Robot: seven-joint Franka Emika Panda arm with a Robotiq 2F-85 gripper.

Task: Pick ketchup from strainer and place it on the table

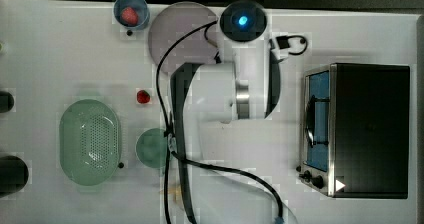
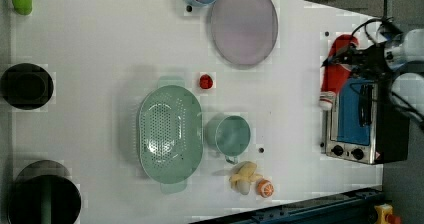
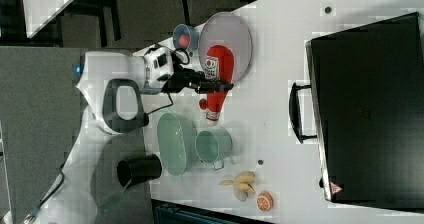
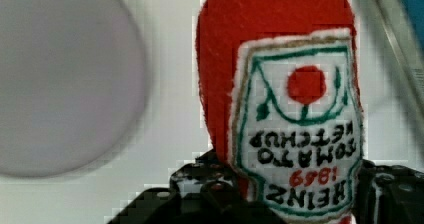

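The ketchup [image 3: 220,64], a red soft bottle with a white cap and a white label, is held on its side in the right view between the lilac plate and the green cup. My gripper [image 3: 212,87] is shut on its middle, one finger on each side. In the wrist view the ketchup [image 4: 280,84] sits between the dark fingers of my gripper [image 4: 292,190]. The left view shows the ketchup [image 2: 335,76] beside the toaster oven, away from the strainer [image 2: 170,131]. The pale green strainer [image 1: 90,141] lies with nothing in it on the white table [image 1: 60,59]. Whether the bottle touches the table I cannot tell.
A black toaster oven [image 1: 360,129] stands at the top view's right. A lilac plate [image 1: 182,34], a blue bowl [image 1: 131,11], a small strawberry [image 1: 143,96] and a green cup [image 1: 152,147] lie around the arm. A banana [image 2: 245,176] and an orange [image 2: 265,187] sit near the table edge.
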